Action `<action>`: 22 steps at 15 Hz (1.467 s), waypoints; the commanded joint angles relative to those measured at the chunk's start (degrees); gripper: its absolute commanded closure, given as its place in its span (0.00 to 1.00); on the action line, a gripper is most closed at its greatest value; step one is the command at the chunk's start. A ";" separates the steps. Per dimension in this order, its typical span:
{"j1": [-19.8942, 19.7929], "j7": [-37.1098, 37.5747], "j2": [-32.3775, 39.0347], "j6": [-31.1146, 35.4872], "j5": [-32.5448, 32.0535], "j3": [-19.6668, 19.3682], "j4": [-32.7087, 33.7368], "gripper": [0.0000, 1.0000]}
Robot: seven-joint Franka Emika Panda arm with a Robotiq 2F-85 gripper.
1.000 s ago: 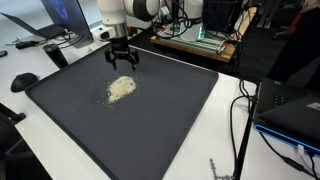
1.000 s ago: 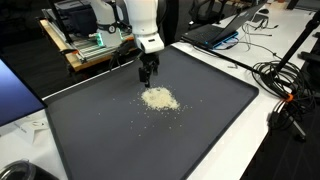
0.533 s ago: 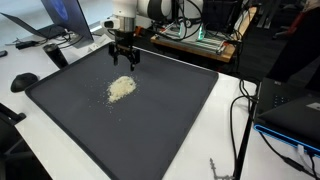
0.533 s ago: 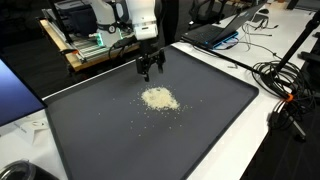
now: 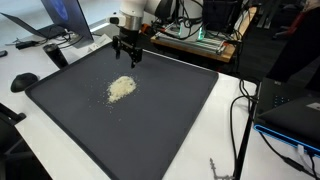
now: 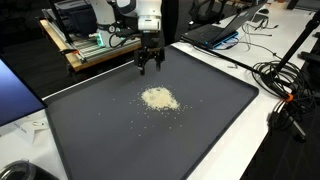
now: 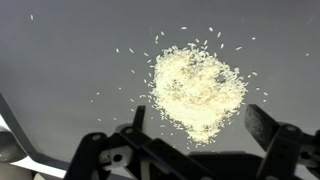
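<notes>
My hand [image 5: 126, 58] hangs empty, fingers apart, over the far edge of the dark mat [image 5: 170, 125]. The rice pile [image 5: 122, 88] lies mid-mat, nearer, with loose grains scattered around it. I judge that handling has not begun.

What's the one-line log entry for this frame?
gripper: open, empty | hovers above dark mat, clear of grain pile | pile: heaped, few stray grains
</notes>
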 commanded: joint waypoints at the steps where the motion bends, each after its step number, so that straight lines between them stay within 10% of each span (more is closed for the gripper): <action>1: 7.61 6.30 -2.80 -6.99 -5.41 -4.10 -0.59 0.00; 9: 17.41 13.46 -1.76 -16.40 -11.59 -4.85 3.90 0.00; 17: 0.25 23.62 0.81 -40.52 -23.68 22.57 16.55 0.00; 22: -5.70 20.85 7.20 -52.84 -22.88 31.67 26.22 0.00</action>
